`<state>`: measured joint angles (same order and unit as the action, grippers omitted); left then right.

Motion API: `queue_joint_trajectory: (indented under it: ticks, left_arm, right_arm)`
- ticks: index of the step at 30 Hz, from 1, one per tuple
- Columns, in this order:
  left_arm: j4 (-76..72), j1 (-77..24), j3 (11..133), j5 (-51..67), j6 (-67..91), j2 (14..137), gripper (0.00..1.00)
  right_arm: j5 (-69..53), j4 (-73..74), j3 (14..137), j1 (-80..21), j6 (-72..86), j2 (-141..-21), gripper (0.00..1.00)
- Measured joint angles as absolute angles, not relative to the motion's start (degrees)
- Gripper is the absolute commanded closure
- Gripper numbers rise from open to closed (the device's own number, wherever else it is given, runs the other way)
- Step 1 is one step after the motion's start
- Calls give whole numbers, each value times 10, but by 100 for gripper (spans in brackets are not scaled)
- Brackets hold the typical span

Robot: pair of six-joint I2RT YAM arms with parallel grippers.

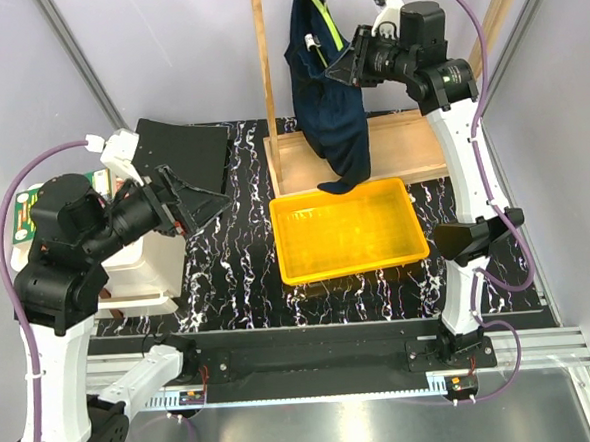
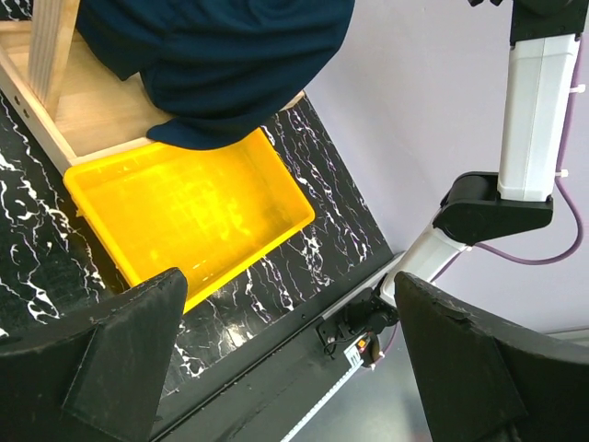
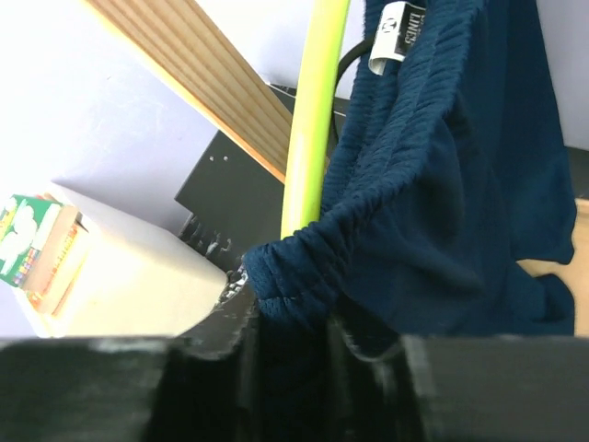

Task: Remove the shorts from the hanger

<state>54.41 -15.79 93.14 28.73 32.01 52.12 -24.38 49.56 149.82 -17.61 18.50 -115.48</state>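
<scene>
The shorts [image 1: 333,108] are seen in the upper middle of the top view, hung on the green hanger [image 1: 330,26] under the bar of the wooden rack [image 1: 264,93]. Their lower end reaches the far edge of the yellow tray [image 1: 350,270]; whether it touches the tray cannot be told. The right gripper [image 3: 293,322] is placed at the right side of the shorts. In its own wrist view the gathered waistband is pinched between the 2 fingers, low in the frame and just beside the green arm of the hanger, so the jaws are closed on the fabric. The left gripper [image 2: 290,354] is held at the left of the top view, well apart from the rack, with its 2 fingers spread wide and nothing between them. The step in hand is judged to be the pulling of the waistband off the hanger; the shorts are not yet free, because the fabric is looped around the green arm. For the next move the waistband should be drawn sideways and downward, away from the hanger. Care is needed that the hanger is not dragged off the rack together with the shorts.
</scene>
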Motion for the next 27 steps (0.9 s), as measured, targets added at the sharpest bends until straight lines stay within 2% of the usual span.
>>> queue_joint_trajectory:
  ticks: [6, 11, 19, 27]
  left_arm:
    - [543, -158, 921, 288, 327, 522, 1]
    - [538, -158, 875, 286, 329, 522, 7]
    - [482, -196, 750, 268, 335, 505, 8]
    - [392, -273, 700, 260, 364, 458, 8]
  right_arm:
    - [-241, 480, 1498, -176, 208, -1160, 100]
    - [-247, 461, 1498, -176, 238, -1165, 100]
    - [-243, 422, 1485, -179, 276, -1163, 100]
    - [-232, 375, 1468, -181, 348, -1154, 100]
